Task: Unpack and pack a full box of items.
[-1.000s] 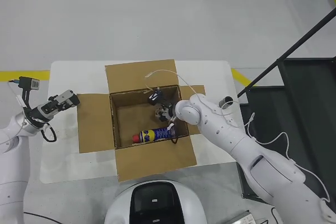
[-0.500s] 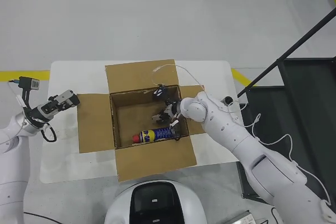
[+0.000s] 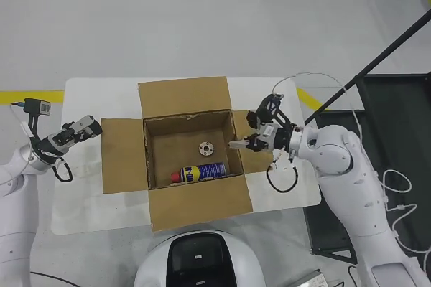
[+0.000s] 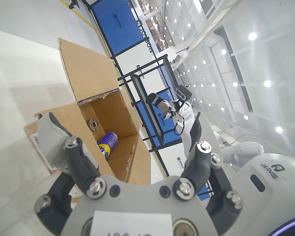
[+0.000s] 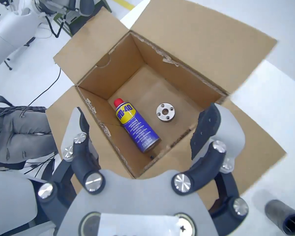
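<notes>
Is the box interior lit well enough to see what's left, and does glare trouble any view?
Top view: the box floor is shaded by its walls, yet the spray can and the metal flange stand out. Right wrist view: even light, no glare on either. Left wrist view: bright ceiling lights glare beyond the box.

Inside box [image 3: 187, 97] on table [image 3: 79, 208]: spray can [image 3: 198, 173] and metal flange [image 3: 206, 148], apart.

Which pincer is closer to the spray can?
Right. The right pincer hangs at the box edge near the spray can; the left pincer sits outside, beyond the opposite flap.
</notes>
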